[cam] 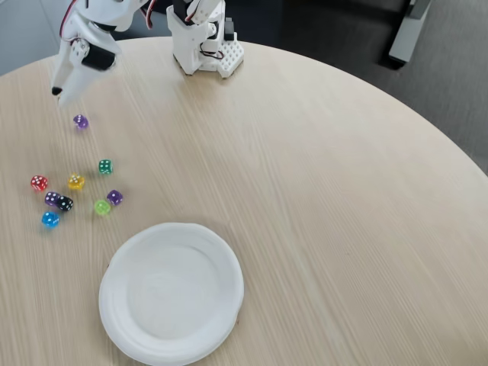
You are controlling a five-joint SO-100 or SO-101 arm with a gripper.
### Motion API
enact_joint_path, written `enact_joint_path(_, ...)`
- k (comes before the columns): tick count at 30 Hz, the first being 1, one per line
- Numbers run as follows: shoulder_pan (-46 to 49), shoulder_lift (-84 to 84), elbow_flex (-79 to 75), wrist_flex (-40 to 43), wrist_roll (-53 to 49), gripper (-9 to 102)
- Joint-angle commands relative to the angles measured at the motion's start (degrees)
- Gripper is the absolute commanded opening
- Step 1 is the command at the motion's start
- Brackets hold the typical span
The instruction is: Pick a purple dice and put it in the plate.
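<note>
Hanging over the upper-left part of the round wooden table (320, 191) in the fixed view: the white hand (58, 93), tip pointing down, jaws apparently slightly apart with nothing between them, though too small to say for certain. Just below and right of that tip, apart from it: a purple dice (80, 121), alone on the wood. Farther down, loosely clustered: green dice (105, 166), yellow dice (75, 181), red dice (38, 183), second purple dice (114, 197), paler lilac dice (52, 198) touching a black dice (65, 203), lime dice (102, 207), blue dice (50, 219). Below the cluster, near the bottom edge: white plate (217, 259), bare inside. At top centre: white arm base (202, 42).
</note>
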Motion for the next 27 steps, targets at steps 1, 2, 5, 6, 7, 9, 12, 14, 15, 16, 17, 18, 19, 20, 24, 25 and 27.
enact_joint_path(1,-1.14,-2.46,-4.04,0.18,-0.18,11)
enact_joint_path(2,-1.58,-3.69,-5.19,0.18,-0.18,11)
enact_joint_path(5,-2.72,-7.12,-8.7,0.35,2.29,11)
enact_joint_path(6,-2.9,-8.35,-9.76,0.35,3.43,11)
enact_joint_path(7,-3.08,-9.49,-10.72,0.44,4.48,11)
enact_joint_path(9,-3.25,-11.95,-12.57,0.44,5.98,11)
enact_joint_path(12,-3.25,-16.26,-14.5,0.44,7.73,11)
enact_joint_path(14,-3.25,-19.25,-15.47,0.44,9.23,11)
enact_joint_path(15,-3.25,-20.57,-15.91,0.53,10.02,11)
enact_joint_path(16,-3.25,-21.8,-16.26,0.53,10.9,11)
enact_joint_path(17,-3.25,-22.68,-16.35,0.53,11.69,11)
enact_joint_path(18,-3.25,-23.29,-16.35,0.53,12.57,10)
enact_joint_path(19,-3.25,-23.73,-16.35,0.62,13.54,10)
enact_joint_path(20,-3.25,-23.91,-16.35,0.62,14.77,10)
enact_joint_path(24,-3.25,-23.99,-16.35,0.88,18.63,10)
enact_joint_path(25,-3.25,-23.99,-16.35,1.76,19.07,10)
enact_joint_path(27,-3.34,-23.99,-16.44,5.27,20.13,10)
